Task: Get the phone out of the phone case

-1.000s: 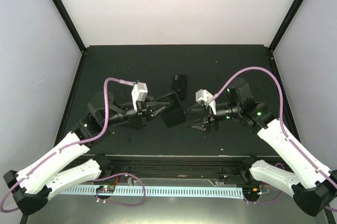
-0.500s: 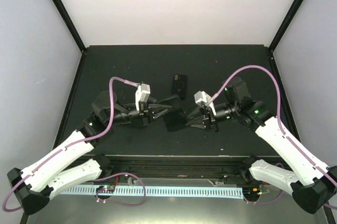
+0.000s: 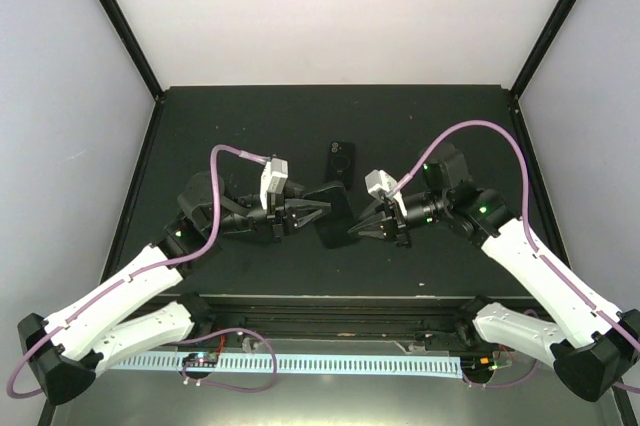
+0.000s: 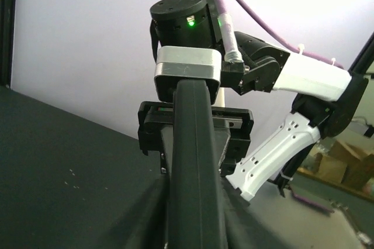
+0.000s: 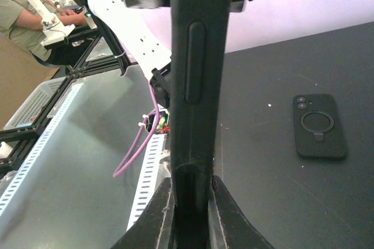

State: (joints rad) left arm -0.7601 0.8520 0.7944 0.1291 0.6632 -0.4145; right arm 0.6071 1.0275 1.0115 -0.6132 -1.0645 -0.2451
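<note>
We judge the task barely begun on its main step. The cased phone (image 3: 335, 221) is lifted off the tabletop (image 3: 450, 126) and hangs between the two arms near the middle of the scene. It reads as one dark slab, with no gap or peeled lip between case and phone that we can make out. Pulling the phone free of the phone case is left to do.

The left gripper (image 3: 312, 211) reaches the slab from the left, the right gripper (image 3: 362, 228) from the right. In the right wrist view the slab (image 5: 196, 85) stands edge-on and upright, its long side button (image 5: 194, 62) facing us. The fingers (image 5: 160, 214) press against both of its faces at the bottom end, so we take them as clamped on it. In the left wrist view the slab (image 4: 194, 161) also runs edge-on up the middle. The left arm's fingers appear only as dim shapes tight on either side, which we again read as clamped.

A second black phone-shaped piece (image 3: 341, 159), with lens holes and a ring on its back, lies flat just beyond the held slab. It touches neither gripper, and we cannot tell whether it is a bare case or holds a phone.
</note>
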